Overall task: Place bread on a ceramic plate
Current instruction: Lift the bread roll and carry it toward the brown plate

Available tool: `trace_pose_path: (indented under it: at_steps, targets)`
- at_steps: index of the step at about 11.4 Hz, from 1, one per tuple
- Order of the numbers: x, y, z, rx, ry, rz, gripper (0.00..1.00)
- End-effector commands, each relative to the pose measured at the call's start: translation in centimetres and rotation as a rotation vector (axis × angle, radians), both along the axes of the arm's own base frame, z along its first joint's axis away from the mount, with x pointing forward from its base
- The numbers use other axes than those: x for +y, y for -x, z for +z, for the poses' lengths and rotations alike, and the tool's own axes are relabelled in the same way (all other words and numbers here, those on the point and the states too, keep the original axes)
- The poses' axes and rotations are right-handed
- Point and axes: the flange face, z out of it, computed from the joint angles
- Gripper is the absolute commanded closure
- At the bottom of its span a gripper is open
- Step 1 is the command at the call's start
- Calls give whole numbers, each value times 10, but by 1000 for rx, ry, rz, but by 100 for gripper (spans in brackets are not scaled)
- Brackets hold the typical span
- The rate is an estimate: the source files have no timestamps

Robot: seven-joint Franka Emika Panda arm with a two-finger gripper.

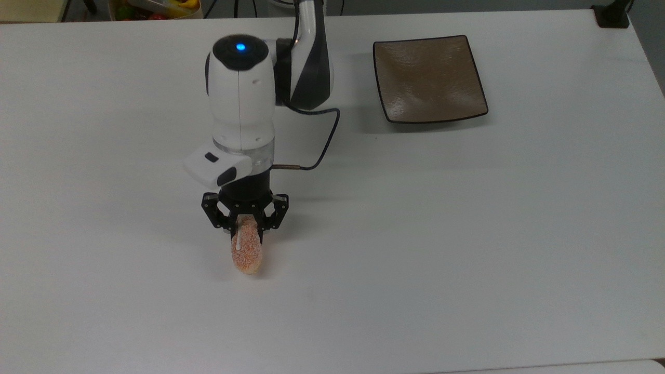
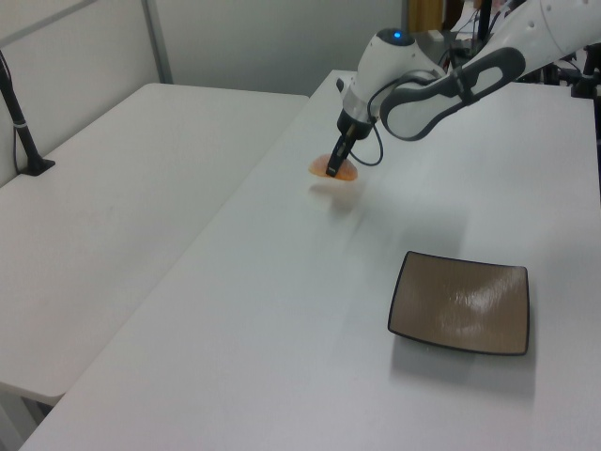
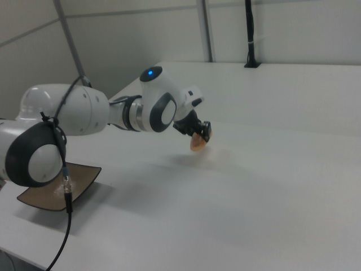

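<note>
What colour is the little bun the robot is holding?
The bread is speckled orange-pink with a short white stripe along one side, clearest in the top view.

Big matte white rectangular table (image 1: 467,234) fills the top view, even soft light, faint shadows. Left view: second white tabletop (image 2: 122,188) alongside at the left view's left, narrow gap btwn them, black clamp post (image 2: 19,122) on its edge. Plain pale grey partition walls (image 3: 141,28) w/ metal uprights behind. Colourful clutter (image 1: 150,8) past the far edge, top view's top left.

No readable text, label or number anywhere.
</note>
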Motion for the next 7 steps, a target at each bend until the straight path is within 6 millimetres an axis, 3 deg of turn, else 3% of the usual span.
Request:
trace_pose_path:
  at_steps: [1,4,7]
  targets:
    - [-1,23,63,-20,1,-5,55]
    - [4,50,129,63,0,-17,55]
    - [11,93,182,212,-44,-34,54]
